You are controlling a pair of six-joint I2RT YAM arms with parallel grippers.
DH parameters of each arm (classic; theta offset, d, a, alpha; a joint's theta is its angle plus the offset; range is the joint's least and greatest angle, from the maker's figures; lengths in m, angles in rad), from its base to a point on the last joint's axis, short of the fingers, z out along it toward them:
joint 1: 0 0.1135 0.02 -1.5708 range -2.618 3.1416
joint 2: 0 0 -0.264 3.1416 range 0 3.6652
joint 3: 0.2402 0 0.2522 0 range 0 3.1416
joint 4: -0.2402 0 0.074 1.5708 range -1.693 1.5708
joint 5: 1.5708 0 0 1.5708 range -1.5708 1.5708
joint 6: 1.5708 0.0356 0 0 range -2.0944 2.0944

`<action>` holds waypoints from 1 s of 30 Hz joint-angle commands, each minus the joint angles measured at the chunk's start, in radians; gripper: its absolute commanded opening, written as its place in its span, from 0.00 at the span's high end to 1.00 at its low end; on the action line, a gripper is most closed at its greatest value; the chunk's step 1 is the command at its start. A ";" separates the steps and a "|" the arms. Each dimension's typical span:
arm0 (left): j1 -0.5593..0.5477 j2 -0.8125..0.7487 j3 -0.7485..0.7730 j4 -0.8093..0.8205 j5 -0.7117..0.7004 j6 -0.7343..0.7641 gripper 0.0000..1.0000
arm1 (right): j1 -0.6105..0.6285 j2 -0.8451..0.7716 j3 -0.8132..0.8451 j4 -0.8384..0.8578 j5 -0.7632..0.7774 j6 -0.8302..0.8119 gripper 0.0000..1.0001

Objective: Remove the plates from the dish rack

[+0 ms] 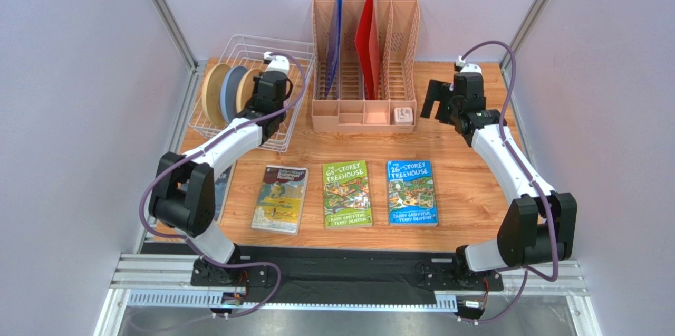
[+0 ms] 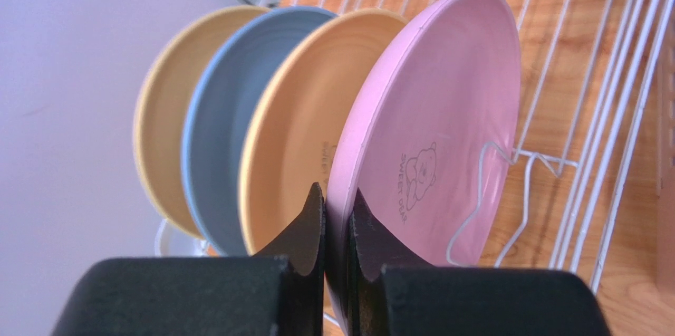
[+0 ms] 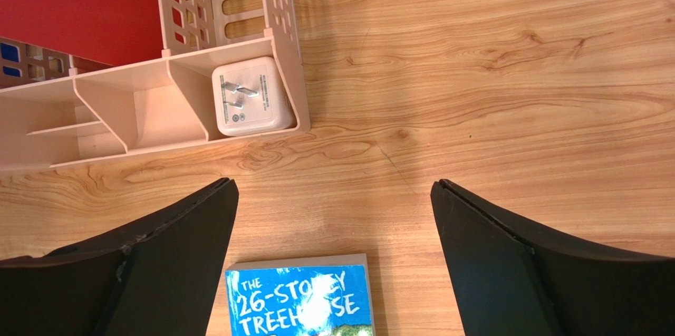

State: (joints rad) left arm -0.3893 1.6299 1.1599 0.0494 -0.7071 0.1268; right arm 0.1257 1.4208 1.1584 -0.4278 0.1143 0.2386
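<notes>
The white wire dish rack (image 1: pixel 269 39) stands at the back left. Four plates stand upright in it, side by side. In the left wrist view they are, from left to right, a tan plate (image 2: pixel 162 114), a light blue plate (image 2: pixel 218 138), a second tan plate (image 2: pixel 309 138) and a pink plate (image 2: pixel 444 114), over the rack's wires (image 2: pixel 602 114). My left gripper (image 2: pixel 339 217) is shut on the pink plate's rim, one finger on each face. In the top view the left gripper (image 1: pixel 265 102) hides the pink plate. My right gripper (image 3: pixel 333 217) is open and empty above the table.
A peach slotted organizer (image 1: pixel 364 67) holds an upright red sheet (image 1: pixel 366 31) and a blue sheet (image 1: pixel 337 35), with a white charger (image 1: pixel 403 115) in its front compartment. Four books (image 1: pixel 347 193) lie flat in the table's near half. The blue book (image 3: pixel 301 304) lies below the right gripper.
</notes>
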 commanded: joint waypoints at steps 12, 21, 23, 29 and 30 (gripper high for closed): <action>-0.123 -0.065 0.126 0.284 -0.479 0.194 1.00 | 0.002 -0.072 0.037 -0.035 -0.016 -0.004 0.00; -0.123 -0.375 0.117 -0.408 0.075 -0.321 1.00 | 0.009 -0.175 -0.069 0.056 -0.398 0.120 0.05; -0.125 -0.416 0.046 -0.428 0.180 -0.410 1.00 | 0.031 -0.190 -0.135 0.110 -0.497 0.172 0.06; -0.125 -0.513 -0.167 -0.300 0.570 -0.633 1.00 | 0.107 -0.212 -0.285 0.259 -0.596 0.289 0.09; -0.126 -0.510 -0.184 -0.277 0.601 -0.651 1.00 | 0.120 -0.211 -0.295 0.276 -0.605 0.297 0.09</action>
State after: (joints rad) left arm -0.5102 1.1057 1.0714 -0.2687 -0.4210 -0.3248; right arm 0.2016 1.2228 0.9024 -0.2863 -0.3668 0.4362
